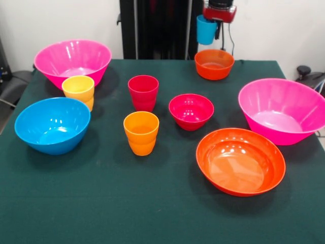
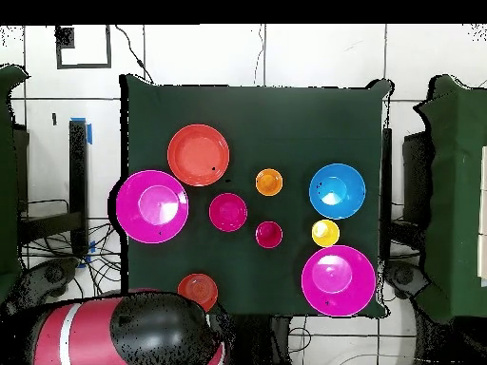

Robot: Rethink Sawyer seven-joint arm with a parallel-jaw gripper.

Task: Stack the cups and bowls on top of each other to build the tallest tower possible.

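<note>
My gripper (image 1: 213,24) hangs at the far edge of the table, shut on the rim of the blue cup (image 1: 205,30), which it holds in the air just above and left of the small orange bowl (image 1: 214,64). The red cup (image 1: 143,92), orange cup (image 1: 141,132) and yellow cup (image 1: 78,90) stand upright and apart on the green table (image 1: 101,203). The small magenta-red bowl (image 1: 191,111) sits mid-table. The blue bowl (image 1: 52,125), large shallow orange bowl (image 1: 240,160) and two large pink bowls (image 1: 72,61) (image 1: 282,109) sit around them. Nothing is stacked.
In the overhead view the red and black arm (image 2: 133,333) covers the bottom left, next to the small orange bowl (image 2: 198,290). The yellow cup stands close against the left pink bowl. Chairs and cables surround the table.
</note>
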